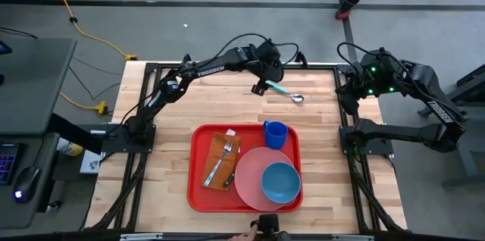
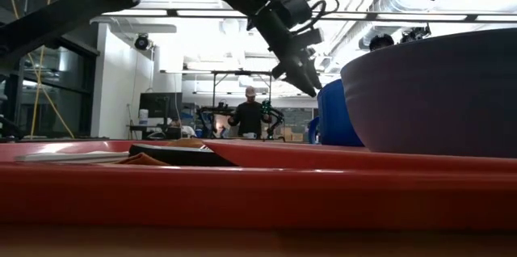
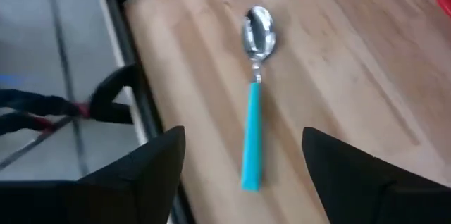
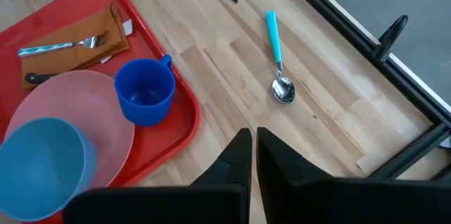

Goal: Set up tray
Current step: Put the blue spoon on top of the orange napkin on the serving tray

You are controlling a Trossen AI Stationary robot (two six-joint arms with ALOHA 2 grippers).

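L arm stretched out over the table's far side, wrist tipped down, left gripper (image 1: 262,87) low over the wood w/ fingers (image 3: 158,164) spread wide, nothing between them. R arm folded back at the table's right edge, elbow bent, right gripper (image 4: 248,155) hanging above the surface, fingers pressed together, empty. Both arms dark, well apart.
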